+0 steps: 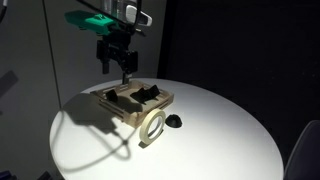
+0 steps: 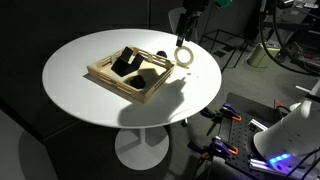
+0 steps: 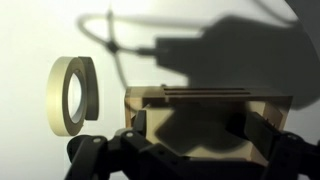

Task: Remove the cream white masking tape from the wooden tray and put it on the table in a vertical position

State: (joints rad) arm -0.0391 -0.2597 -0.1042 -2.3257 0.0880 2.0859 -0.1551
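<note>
While the wrist view shows the cream white masking tape (image 3: 72, 95) on edge on the counter (image 3: 30, 40) at frame left, just beside the wooden tray (image 3: 150, 100), it also shows the fingers (image 1: 126, 68), spread apart and empty, above that tray.

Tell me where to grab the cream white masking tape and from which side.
Take the cream white masking tape at its top arc, coming straight down, jaws pinching its two flat faces. It stands on edge on the table, so the top is free, while the wooden tray sits close beside it.
</note>
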